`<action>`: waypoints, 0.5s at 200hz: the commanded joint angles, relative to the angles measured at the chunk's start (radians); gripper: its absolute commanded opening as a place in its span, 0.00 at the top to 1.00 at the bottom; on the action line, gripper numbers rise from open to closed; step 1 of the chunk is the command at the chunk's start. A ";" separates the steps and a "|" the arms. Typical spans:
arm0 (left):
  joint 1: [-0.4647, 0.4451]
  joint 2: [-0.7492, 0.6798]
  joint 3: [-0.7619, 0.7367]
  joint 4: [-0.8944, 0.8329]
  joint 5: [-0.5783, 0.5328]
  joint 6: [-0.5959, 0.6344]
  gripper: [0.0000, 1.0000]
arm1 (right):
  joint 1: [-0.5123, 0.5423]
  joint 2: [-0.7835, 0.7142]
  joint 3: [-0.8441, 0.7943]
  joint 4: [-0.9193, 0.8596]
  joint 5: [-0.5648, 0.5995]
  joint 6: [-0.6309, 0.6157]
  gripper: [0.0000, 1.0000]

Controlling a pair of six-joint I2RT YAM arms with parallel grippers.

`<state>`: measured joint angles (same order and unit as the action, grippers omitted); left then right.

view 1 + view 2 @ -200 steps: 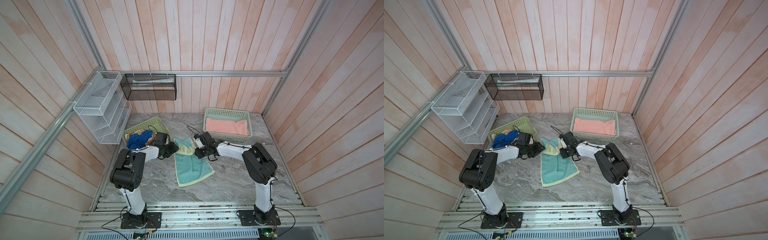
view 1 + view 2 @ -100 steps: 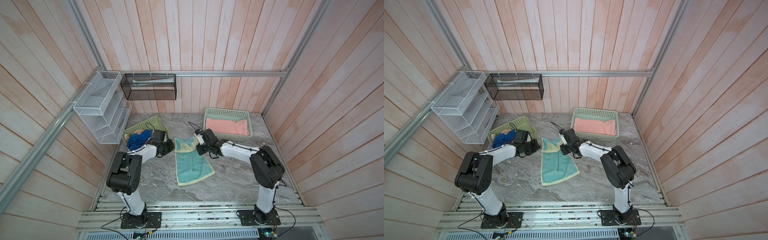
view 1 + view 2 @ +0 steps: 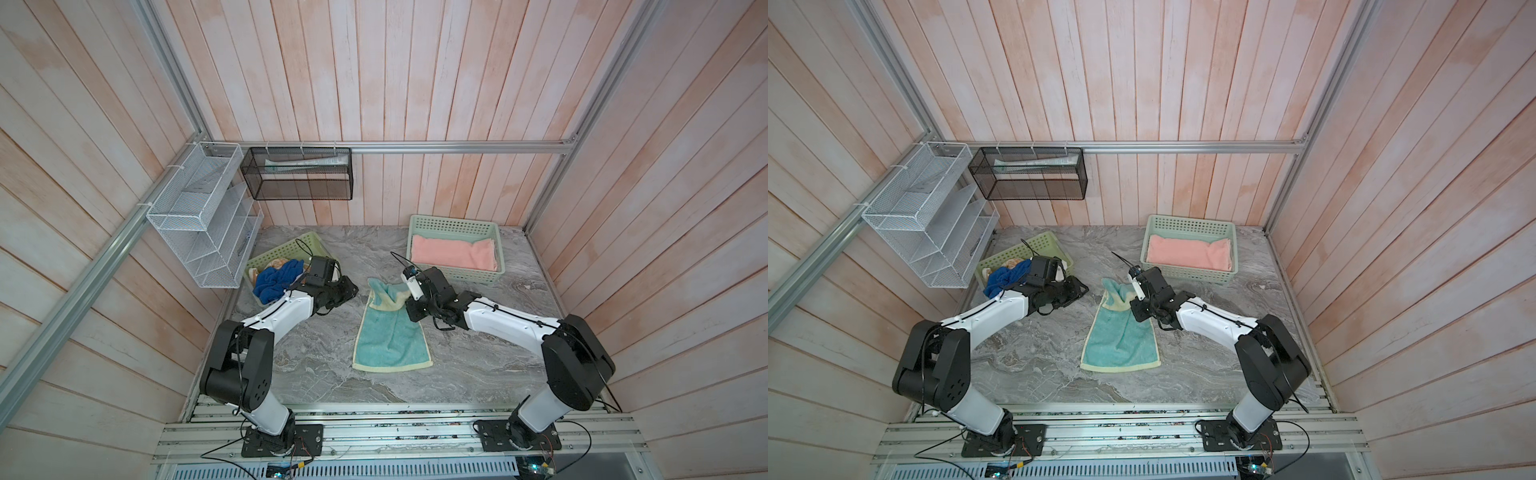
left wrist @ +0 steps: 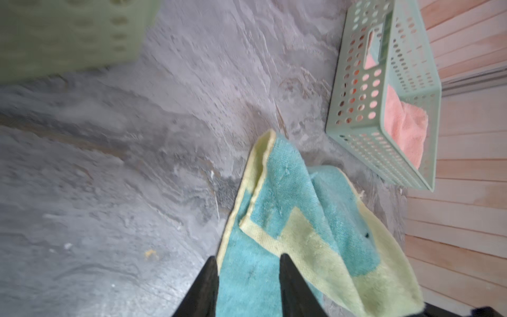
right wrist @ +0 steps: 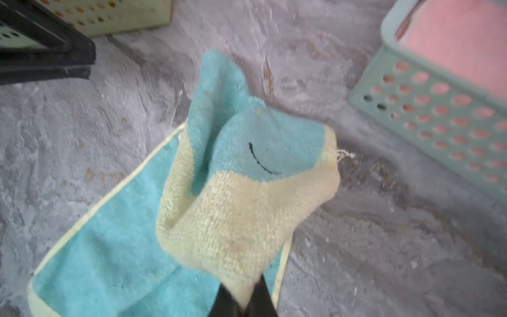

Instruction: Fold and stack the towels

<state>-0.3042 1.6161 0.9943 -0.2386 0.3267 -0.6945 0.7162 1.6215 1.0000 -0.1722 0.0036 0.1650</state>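
Right wrist view: right gripper (image 5: 245, 299) clamped on yellow corner of whale towel (image 5: 255, 153), raised; remainder flat on table (image 3: 478, 365) centre. Jaws of left gripper (image 4: 248, 256) stand apart, empty, near towel's 10 o'clock edge. At 1 o'clock, basket (image 3: 457, 224) holds pink towel (image 3: 453, 257); blue towel (image 3: 274, 282) at 10 o'clock.

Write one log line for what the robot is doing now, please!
right fingers: shut on whale towel | left fingers: open, empty | pink towel: in basket | blue towel: crumpled
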 commanded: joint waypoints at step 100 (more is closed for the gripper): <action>-0.076 0.205 -0.037 0.288 0.095 -0.264 0.55 | 0.003 0.107 -0.063 -0.039 0.010 0.082 1.00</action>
<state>-0.3824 1.7782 0.9218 -0.0208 0.4156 -0.9302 0.7166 1.6993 0.9157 -0.2070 0.0063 0.2390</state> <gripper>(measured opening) 0.447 0.059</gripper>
